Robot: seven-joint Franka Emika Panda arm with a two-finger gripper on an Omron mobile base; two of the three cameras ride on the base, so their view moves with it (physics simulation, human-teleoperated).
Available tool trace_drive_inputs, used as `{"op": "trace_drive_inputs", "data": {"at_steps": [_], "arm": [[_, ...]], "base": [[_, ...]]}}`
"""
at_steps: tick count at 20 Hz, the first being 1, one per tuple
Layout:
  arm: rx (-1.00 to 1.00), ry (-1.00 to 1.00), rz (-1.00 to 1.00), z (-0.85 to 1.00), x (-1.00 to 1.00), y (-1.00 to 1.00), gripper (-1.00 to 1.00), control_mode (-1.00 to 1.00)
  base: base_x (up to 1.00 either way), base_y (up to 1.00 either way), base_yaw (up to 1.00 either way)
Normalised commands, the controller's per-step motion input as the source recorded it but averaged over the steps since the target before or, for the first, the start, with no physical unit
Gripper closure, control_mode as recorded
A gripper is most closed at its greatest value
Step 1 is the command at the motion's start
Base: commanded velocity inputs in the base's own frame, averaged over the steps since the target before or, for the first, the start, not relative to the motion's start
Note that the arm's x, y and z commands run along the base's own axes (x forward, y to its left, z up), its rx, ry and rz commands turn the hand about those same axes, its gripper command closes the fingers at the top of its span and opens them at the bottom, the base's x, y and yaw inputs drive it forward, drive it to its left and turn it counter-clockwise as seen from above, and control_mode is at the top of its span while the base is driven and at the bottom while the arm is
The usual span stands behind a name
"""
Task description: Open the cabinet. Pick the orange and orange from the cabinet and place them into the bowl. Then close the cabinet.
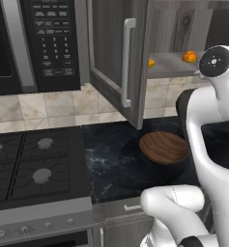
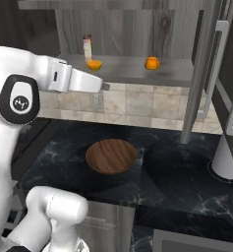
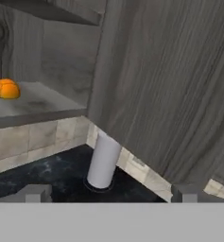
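Dark grey wood-grain cabinet (image 1: pixel 108 53); two bright orange fruits (image 2: pixel 152 63) (image 2: pixel 94 64); reddish-brown striped wooden bowl (image 2: pixel 111 155); black white-veined marble counter (image 2: pixel 187 182); beige tiles (image 1: pixel 48 106).

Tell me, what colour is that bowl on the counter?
The bowl is reddish-brown wood with visible grain stripes, clearest in the right base view.

The cabinet (image 2: pixel 206 74) stands open, both oranges on its shelf: one (image 2: pixel 94 64) beside a slim upright bottle (image 2: pixel 87 48), the other (image 2: pixel 152 63) well to its right. Below, the wooden bowl (image 2: pixel 111 155) sits on the dark counter (image 2: pixel 187 182).
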Motion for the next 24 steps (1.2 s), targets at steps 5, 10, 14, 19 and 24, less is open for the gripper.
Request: {"op": "trace_drive_inputs", "data": {"at_steps": [5,10,14,19,24], "arm": [[0.0,0.32,0.28,0.0,0.28,0.38,-1.0,-1.0],[0.0,0.15,0.15,0.0,0.25,0.27,-1.0,-1.0],[0.02,-0.05,0.08,0.0,0.0,0.0,-1.0,-1.0],[0.05,-0.14,0.03,0.0,0.0,-0.01,-1.0,-1.0],[0.0,-0.21,0.0,0.0,0.0,-0.09,-1.0,-1.0]], "base": [[0.0,0.0,0.0],[0.0,0.0,0.0],[0.0,0.0,0.0],[0.0,0.0,0.0],[0.0,0.0,0.0]]}}
